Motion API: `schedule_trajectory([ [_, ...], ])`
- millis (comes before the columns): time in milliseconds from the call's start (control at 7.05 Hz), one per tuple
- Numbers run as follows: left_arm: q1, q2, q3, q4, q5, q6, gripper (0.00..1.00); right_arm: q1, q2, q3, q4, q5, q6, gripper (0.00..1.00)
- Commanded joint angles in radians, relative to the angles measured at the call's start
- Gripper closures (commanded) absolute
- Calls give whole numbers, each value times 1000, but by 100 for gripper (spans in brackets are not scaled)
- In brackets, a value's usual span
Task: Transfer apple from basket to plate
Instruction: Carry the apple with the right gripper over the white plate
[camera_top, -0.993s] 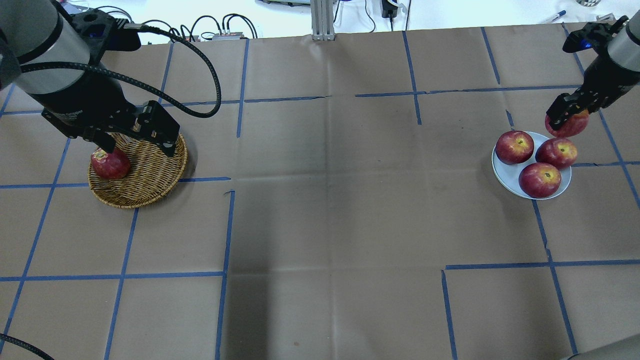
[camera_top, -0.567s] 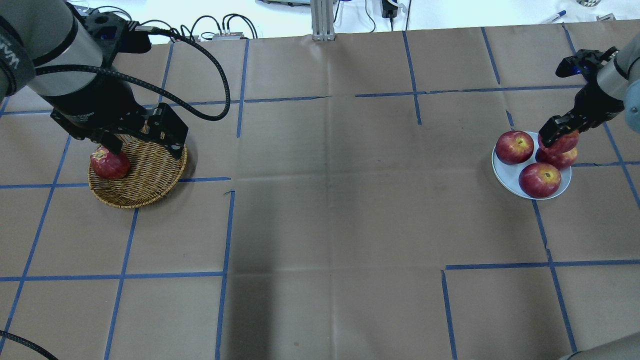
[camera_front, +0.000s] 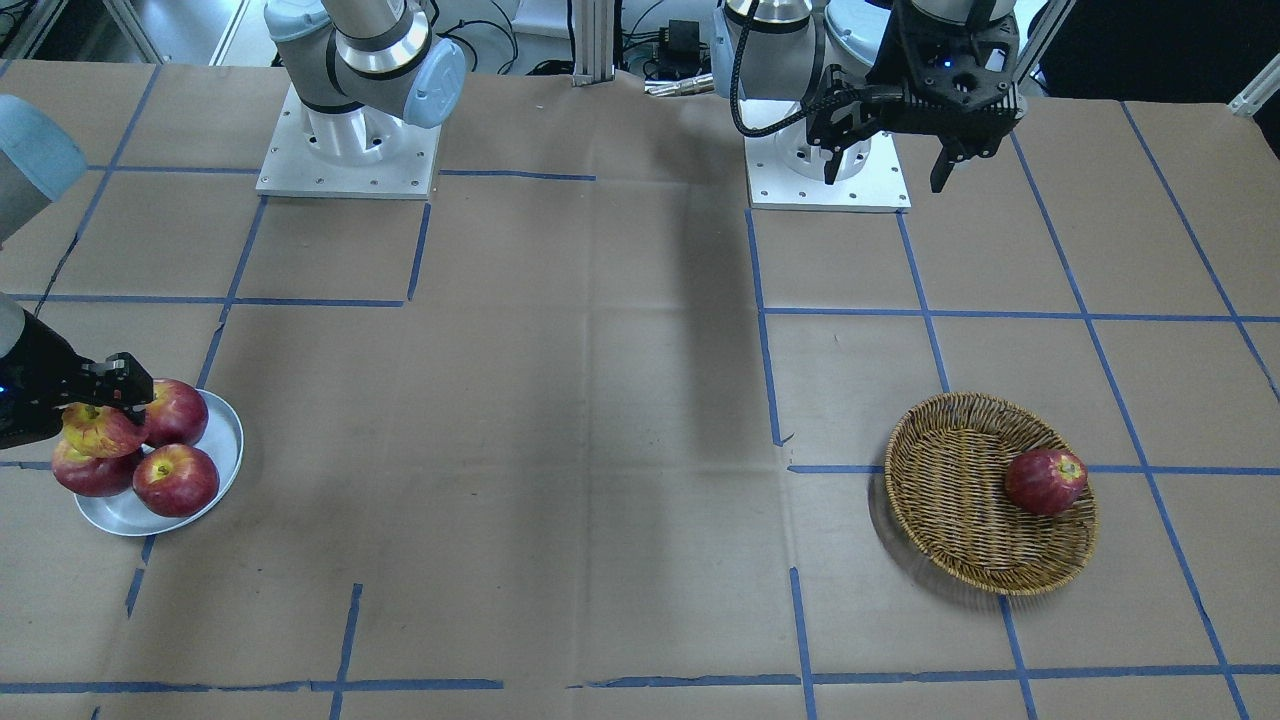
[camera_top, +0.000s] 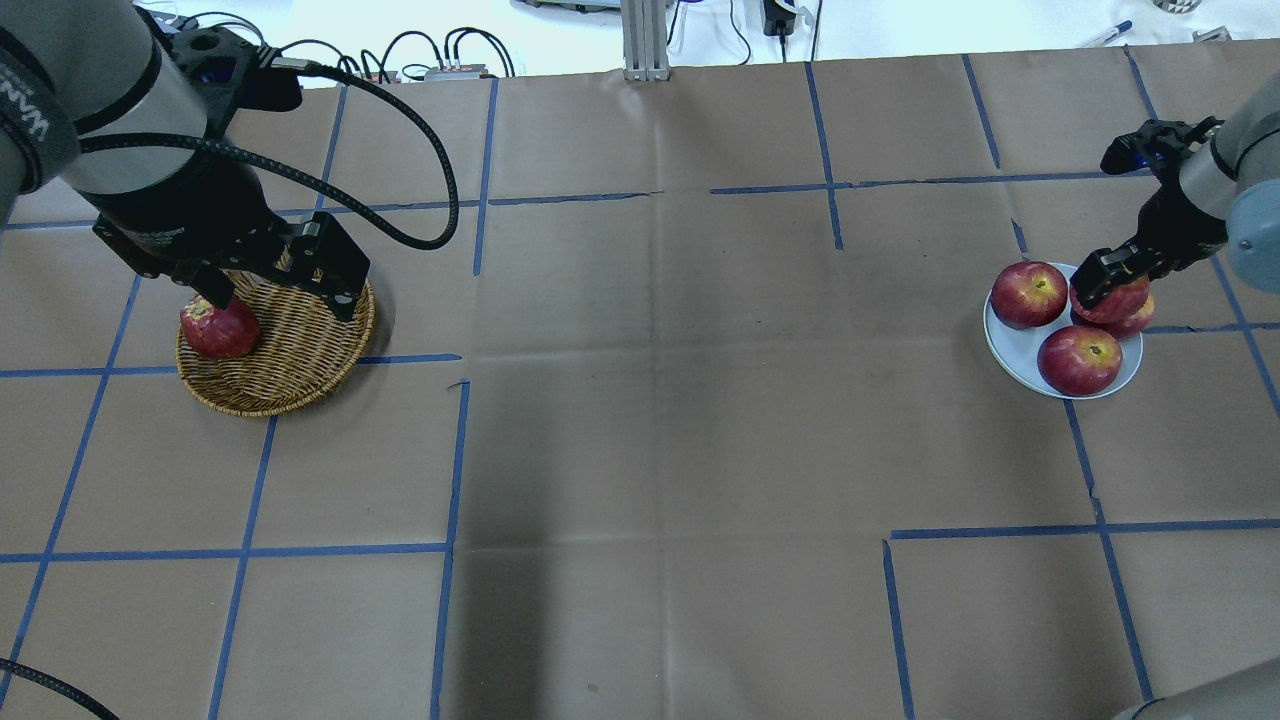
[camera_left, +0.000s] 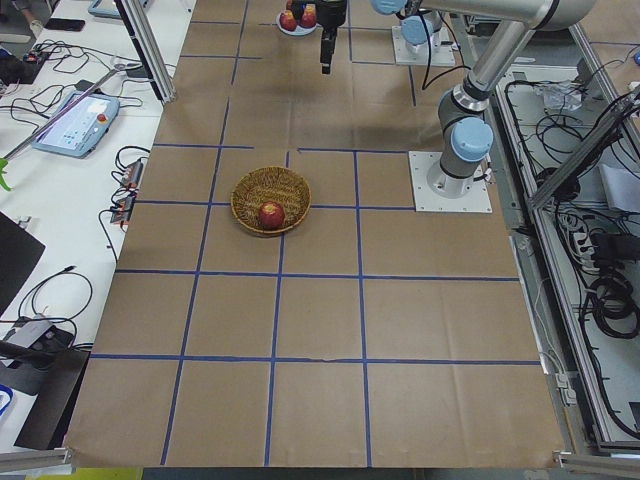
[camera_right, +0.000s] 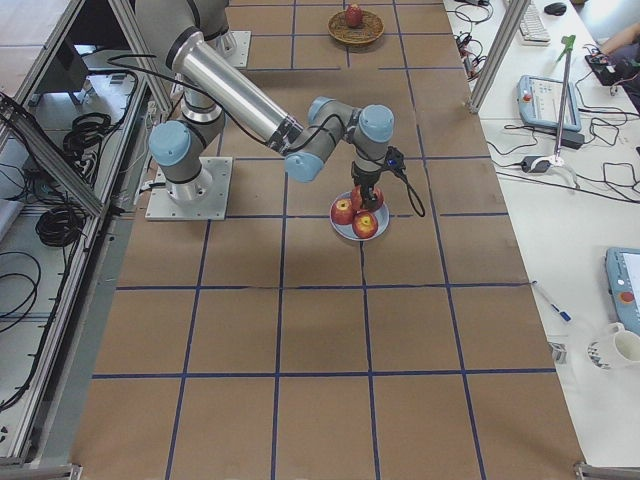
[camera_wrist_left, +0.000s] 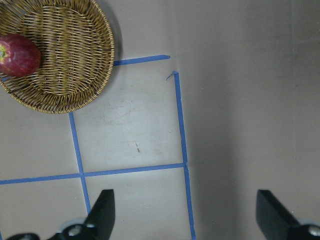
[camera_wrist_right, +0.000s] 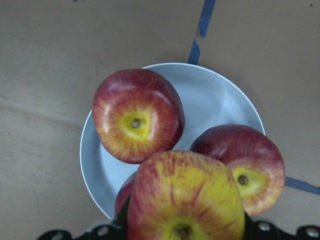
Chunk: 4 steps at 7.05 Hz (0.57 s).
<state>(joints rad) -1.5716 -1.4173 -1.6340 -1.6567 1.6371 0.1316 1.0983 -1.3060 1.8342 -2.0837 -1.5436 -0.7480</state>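
Observation:
The yellow, red-streaked apple (camera_wrist_right: 185, 200) is held in my shut right gripper (camera_top: 1110, 275) just above the grey-white plate (camera_top: 1005, 345). It is directly over one of the dark red apples on the plate and partly hides it. It also shows in the front view (camera_front: 100, 430), against that apple. The wicker basket (camera_top: 300, 350) stands at the left with one dark red apple (camera_top: 220, 330) in it. My left gripper (camera_front: 885, 165) is open and empty, high above the table; its wrist view shows the basket (camera_wrist_left: 75, 65) off to the upper left.
Three dark red apples lie on the plate, two in plain sight (camera_wrist_right: 137, 115) (camera_wrist_right: 245, 167). Brown paper with blue tape lines covers the table. The arm bases (camera_front: 345, 150) stand at the robot's side. Cables lie beyond the far edge (camera_top: 420, 60).
My right gripper has carried the apple from beyond the plate's far edge to over the plate and lower, above one plated apple. My left arm shifted only slightly.

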Motion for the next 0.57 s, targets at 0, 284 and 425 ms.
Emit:
schedule_trajectory([
  [0,-1,-2,-7,0,1,5,1,2,2,2,-2,3,1,35],
  [284,-1,-2,-7,2,-2,5,1,2,1,-4,-1,3,6,0],
  [425,-1,-2,-7,2,-2,5,1,2,-5,-10,-1,7,6,0],
])
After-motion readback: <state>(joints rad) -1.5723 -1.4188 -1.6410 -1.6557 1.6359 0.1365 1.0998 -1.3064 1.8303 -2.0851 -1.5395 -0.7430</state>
